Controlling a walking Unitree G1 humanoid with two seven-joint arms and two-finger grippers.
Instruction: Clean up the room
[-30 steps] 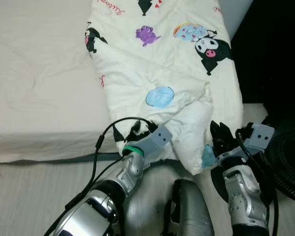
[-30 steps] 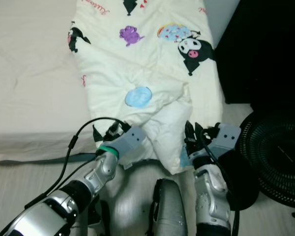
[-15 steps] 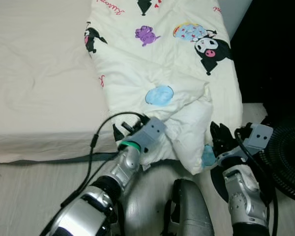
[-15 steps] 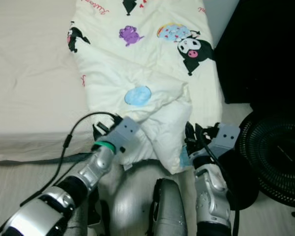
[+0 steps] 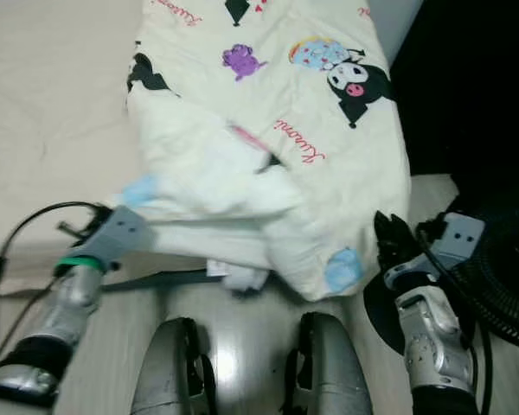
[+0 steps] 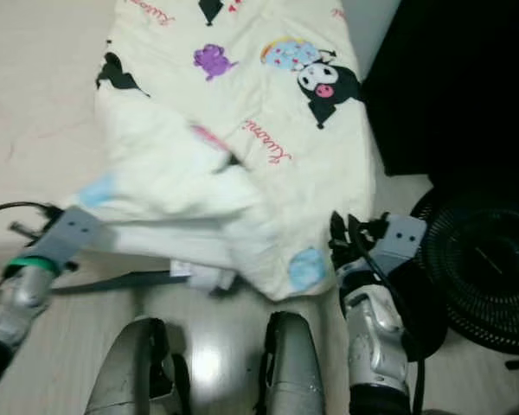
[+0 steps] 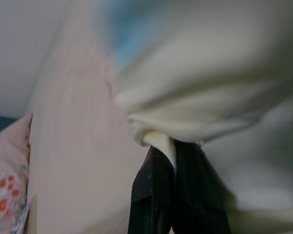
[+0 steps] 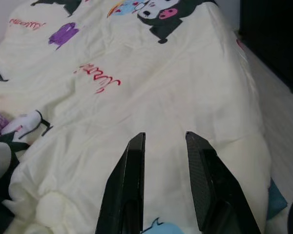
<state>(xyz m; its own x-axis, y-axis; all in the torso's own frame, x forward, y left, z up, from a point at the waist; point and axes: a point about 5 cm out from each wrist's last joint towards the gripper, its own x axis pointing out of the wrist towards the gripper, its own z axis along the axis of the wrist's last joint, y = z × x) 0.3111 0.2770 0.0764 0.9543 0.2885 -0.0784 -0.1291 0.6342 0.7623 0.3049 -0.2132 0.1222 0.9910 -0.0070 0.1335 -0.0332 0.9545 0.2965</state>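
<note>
Cream fabric of the cartoon-print blanket [image 5: 268,164] is pinched between the fingers of our left gripper [image 7: 178,168], with a fold bunched just beyond the fingertips over the bed [image 5: 43,121]. Our right gripper [image 8: 163,146], fingers spread apart, hovers just beside the blanket's hanging corner, and a black fan [image 6: 484,277] sits on its outer side.
</note>
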